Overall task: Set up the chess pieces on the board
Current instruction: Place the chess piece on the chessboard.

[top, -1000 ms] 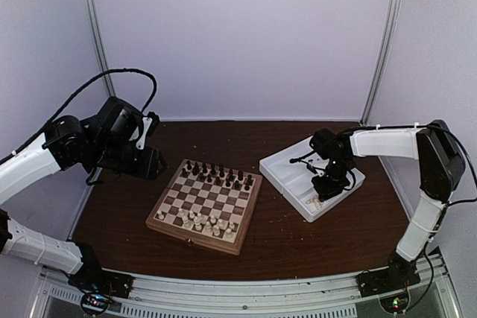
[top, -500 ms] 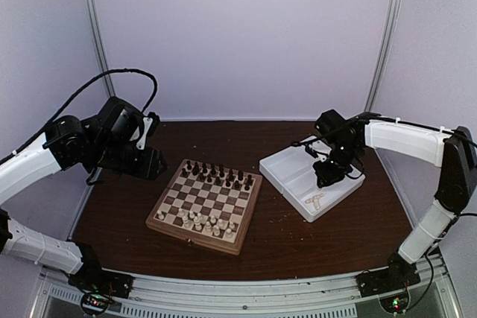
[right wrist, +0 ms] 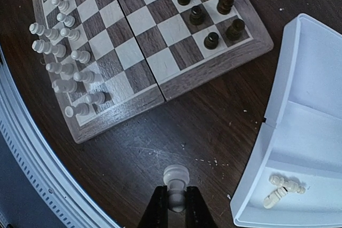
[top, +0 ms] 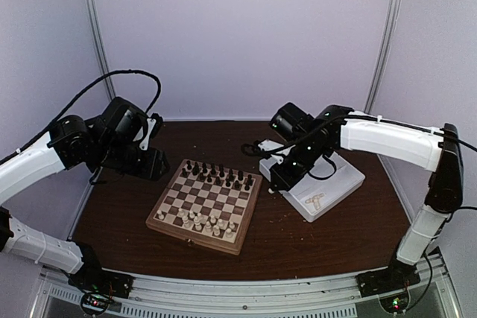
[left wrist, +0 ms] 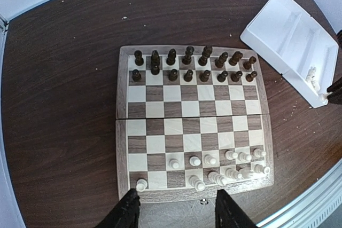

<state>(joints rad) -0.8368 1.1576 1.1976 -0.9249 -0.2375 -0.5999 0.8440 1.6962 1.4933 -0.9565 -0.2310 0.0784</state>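
While your right fingers (right wrist: 159, 209) pinch one cream piece (right wrist: 175, 181) upright by its top, they hang above the bare counter (right wrist: 160, 132), between the board (right wrist: 136, 52) and the white tray (right wrist: 315, 105). The top view places that arm low over the gap beside the board's right edge. Your left fingers (left wrist: 128, 212) stand spread with nothing between them, raised near the board's far left corner, their camera looking down on all the squares. Dark pieces (left wrist: 189, 65) fill the two far rows. Cream pieces (left wrist: 224, 166) occupy the two near rows only in part, crowded toward the right, with one alone at the near left corner and several squares bare between. More cream pieces (right wrist: 280, 188) lie on their sides in the near corner of the tray, which sits on the counter just right of the board, apart from it. You can tell from its round head that the piece being carried is a pawn.
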